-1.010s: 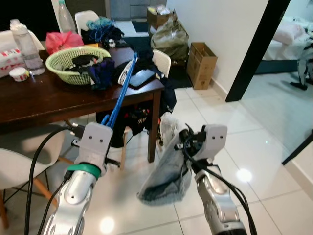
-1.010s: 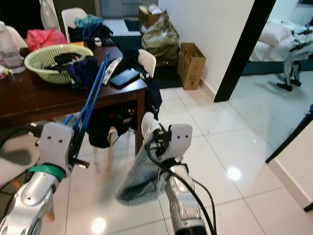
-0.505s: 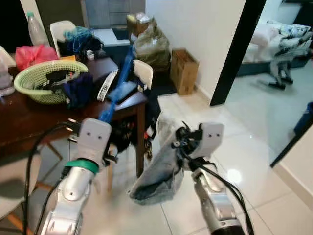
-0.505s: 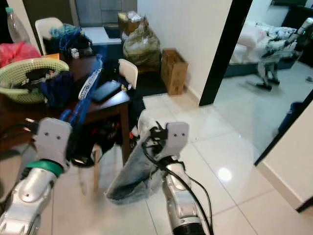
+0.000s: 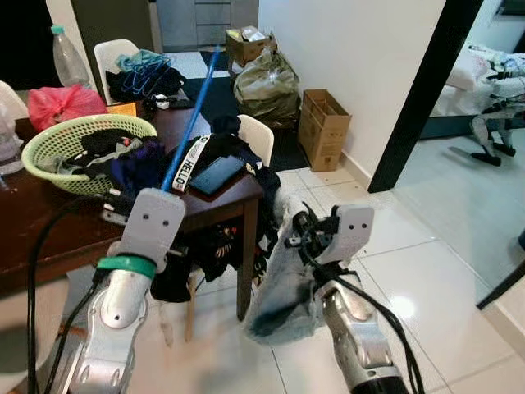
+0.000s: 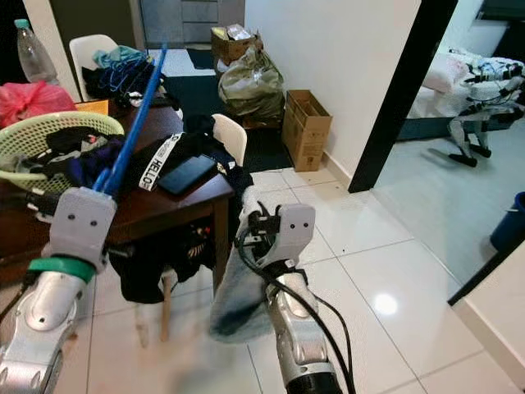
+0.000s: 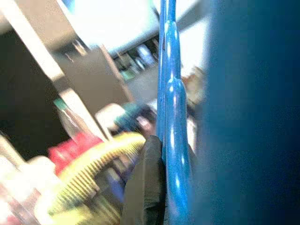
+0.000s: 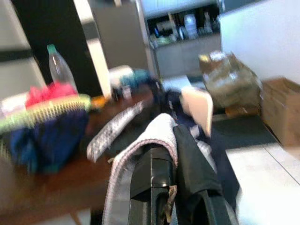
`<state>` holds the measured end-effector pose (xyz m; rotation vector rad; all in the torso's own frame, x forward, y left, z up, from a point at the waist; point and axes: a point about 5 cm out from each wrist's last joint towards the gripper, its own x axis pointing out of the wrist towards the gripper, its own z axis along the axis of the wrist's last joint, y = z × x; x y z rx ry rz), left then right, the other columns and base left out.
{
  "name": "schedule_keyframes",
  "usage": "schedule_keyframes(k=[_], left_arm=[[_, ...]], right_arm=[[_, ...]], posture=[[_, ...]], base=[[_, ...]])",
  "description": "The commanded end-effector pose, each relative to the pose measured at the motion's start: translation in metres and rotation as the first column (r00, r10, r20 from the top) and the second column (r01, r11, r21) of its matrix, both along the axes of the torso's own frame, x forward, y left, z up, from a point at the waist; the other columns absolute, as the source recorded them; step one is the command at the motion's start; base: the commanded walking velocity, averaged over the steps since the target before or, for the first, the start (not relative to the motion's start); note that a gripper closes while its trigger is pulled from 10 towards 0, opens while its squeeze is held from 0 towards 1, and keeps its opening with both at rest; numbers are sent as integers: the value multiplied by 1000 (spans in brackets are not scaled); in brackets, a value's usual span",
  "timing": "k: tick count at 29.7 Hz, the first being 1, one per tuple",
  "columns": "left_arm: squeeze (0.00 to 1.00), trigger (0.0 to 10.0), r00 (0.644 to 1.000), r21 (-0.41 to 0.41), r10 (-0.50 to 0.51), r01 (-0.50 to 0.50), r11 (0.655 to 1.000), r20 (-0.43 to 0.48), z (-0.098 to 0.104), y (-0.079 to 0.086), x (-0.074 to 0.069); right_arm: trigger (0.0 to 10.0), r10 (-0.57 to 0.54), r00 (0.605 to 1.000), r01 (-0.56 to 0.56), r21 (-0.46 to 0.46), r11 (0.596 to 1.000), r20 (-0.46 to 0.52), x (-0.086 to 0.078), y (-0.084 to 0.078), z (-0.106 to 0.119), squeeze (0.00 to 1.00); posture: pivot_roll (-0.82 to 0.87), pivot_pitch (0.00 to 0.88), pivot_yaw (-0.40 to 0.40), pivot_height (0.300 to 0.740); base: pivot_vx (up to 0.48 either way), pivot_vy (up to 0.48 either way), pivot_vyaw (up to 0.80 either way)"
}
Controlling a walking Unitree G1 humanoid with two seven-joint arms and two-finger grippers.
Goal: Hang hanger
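Left end effector [image 7: 157, 183] clenched on blue hanger [image 5: 190, 123], right end effector [image 8: 171, 154] pinching grey garment [image 5: 283, 279], beside dark table [image 5: 221, 197]

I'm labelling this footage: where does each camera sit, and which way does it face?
Left eye view: on the head, facing forward and down at the dark table and tiled floor; both silver arms show, the left claw holding the blue hanger.
Right eye view: same head, same scene; the right claw holds the grey garment.
Left wrist view: along its fingers at the hanger.
Right wrist view: along its fingers, garment draped over them.
Shared: the green basket appears in all four.
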<state>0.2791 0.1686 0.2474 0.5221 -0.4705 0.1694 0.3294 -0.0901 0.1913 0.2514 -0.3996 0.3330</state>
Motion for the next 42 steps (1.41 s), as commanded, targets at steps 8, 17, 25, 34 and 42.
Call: schedule_keyframes(k=[8,17,25,34,42], left_arm=[[0,10000,949,136,105,-151,979,298,56,8,-9],[0,10000,905,158,143,-222,962,401,75,11,-13],[0,10000,876,168,163,-263,950,454,84,10,-17],[0,10000,876,185,162,-271,945,455,83,8,-18],[0,10000,907,239,108,-220,946,407,72,1,-17]], right_arm=[[10000,144,909,-195,94,976,390,-6,22,114,0],[10000,106,807,-266,197,944,581,-15,21,184,0],[10000,69,772,-285,247,926,632,-10,16,214,0],[10000,139,820,-293,197,936,555,6,39,196,0],[10000,118,941,-106,-53,993,316,35,41,123,0]], posture=[[60,18,49,740],[73,16,45,740],[85,14,33,740],[91,14,26,740],[97,25,22,740]], base=[[466,0,0],[466,0,0],[466,0,0],[425,0,0],[35,0,0]])
